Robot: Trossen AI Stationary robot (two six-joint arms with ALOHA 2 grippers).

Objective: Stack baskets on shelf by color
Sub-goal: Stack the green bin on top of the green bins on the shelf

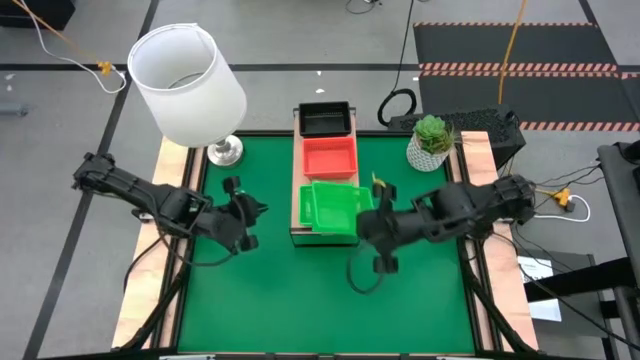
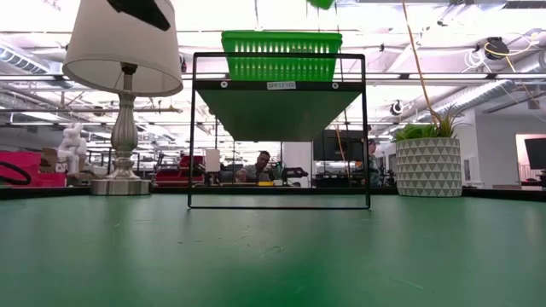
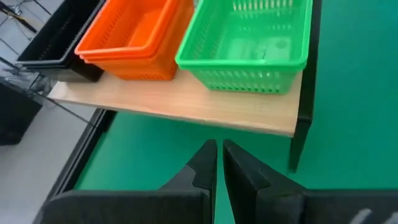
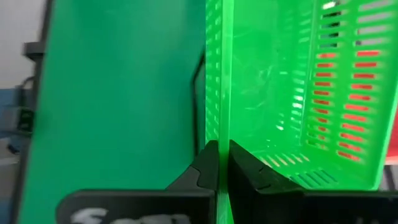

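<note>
A green basket [image 1: 335, 207] is held up over another green one at the near end of the shelf [image 1: 297, 215], turned slightly askew so that one corner juts past the shelf's right edge. The right gripper [image 4: 217, 163] has its fingers pinched tight on this basket's thin side wall, at the basket's 3 o'clock. Through the perforated wall the orange-red basket [image 1: 329, 158] glows, next along the shelf at 12 o'clock, with the black basket [image 1: 324, 119] beyond it at the far end. In the left wrist view a strip of bare wood runs along the shelf's front edge before the baskets.

The left gripper [image 1: 240, 215] hangs over the green table [image 1: 250, 300] at 9 o'clock of the shelf, well apart from it, its fingers nearly together and holding nothing. The near half of the mat lies open between both arms. A lamp [image 1: 190, 85] stands at 10 o'clock of the shelf and a potted plant [image 1: 432, 140] at 2 o'clock, both near the table's far edge
</note>
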